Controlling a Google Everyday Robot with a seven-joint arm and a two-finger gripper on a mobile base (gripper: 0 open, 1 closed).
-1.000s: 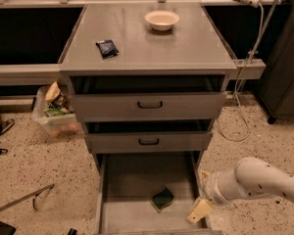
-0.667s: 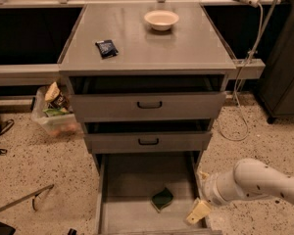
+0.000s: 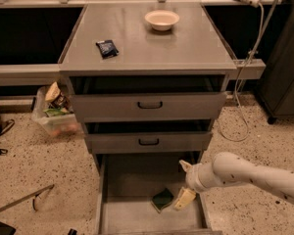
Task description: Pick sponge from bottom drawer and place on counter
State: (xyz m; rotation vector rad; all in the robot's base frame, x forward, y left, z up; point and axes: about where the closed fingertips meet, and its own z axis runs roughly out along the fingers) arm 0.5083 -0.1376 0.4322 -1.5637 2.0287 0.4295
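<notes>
Fingers [image 3: 185, 199] splayed apart, the gripper [image 3: 184, 182] hung at lower right in the bottom drawer [image 3: 132, 215]; 1 finger just beside the sponge [image 3: 162, 199] could have shoved it aside.

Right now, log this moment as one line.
gripper: fingers open, low in bottom drawer, beside sponge | sponge: lying in drawer, not grasped | counter: bowl, packet

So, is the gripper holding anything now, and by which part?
Nothing is held. The gripper is open in the bottom drawer, beside the sponge, which lies on the drawer floor.
</notes>
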